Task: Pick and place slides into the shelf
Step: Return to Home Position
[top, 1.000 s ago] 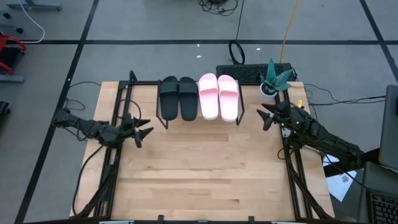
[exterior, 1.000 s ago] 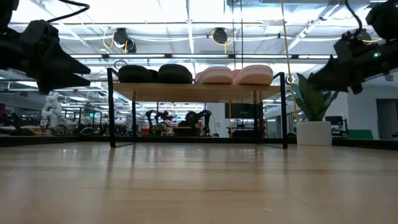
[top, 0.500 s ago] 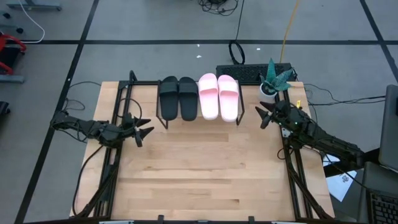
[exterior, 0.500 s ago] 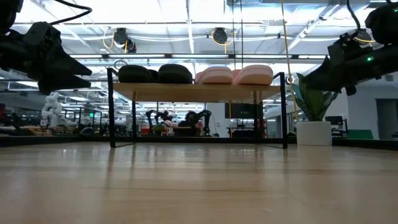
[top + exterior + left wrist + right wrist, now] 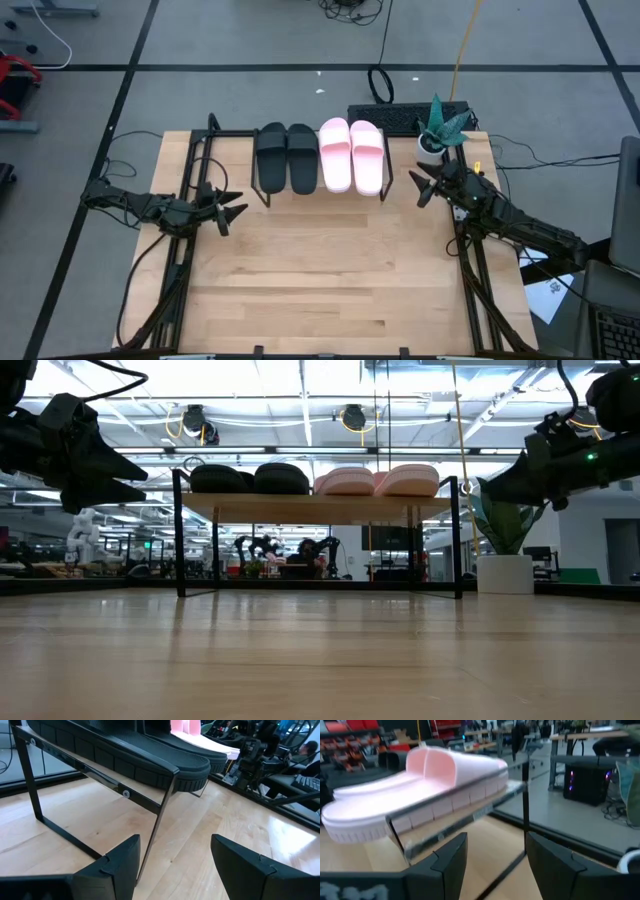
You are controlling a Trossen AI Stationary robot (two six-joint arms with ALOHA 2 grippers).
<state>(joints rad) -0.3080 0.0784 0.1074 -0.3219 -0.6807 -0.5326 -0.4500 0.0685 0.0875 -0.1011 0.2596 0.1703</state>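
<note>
On the shelf (image 5: 320,507) all four slides (image 5: 335,155) rest; the right gripper (image 5: 419,187), spread and empty, drifts only slightly; the left gripper (image 5: 238,212), spread too, stays put; the task looks done.

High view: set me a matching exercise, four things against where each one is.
Things:
1. black slides
2. pink slides
3. left gripper
4. right gripper

Places:
a. on the shelf, right half in the high view
b. fingers open, above the table, off the shelf's left end
c. on the shelf, left half in the high view
d. fingers open, off the shelf's right end, near the potted plant

Pairs: 1-c, 2-a, 3-b, 4-d.
</note>
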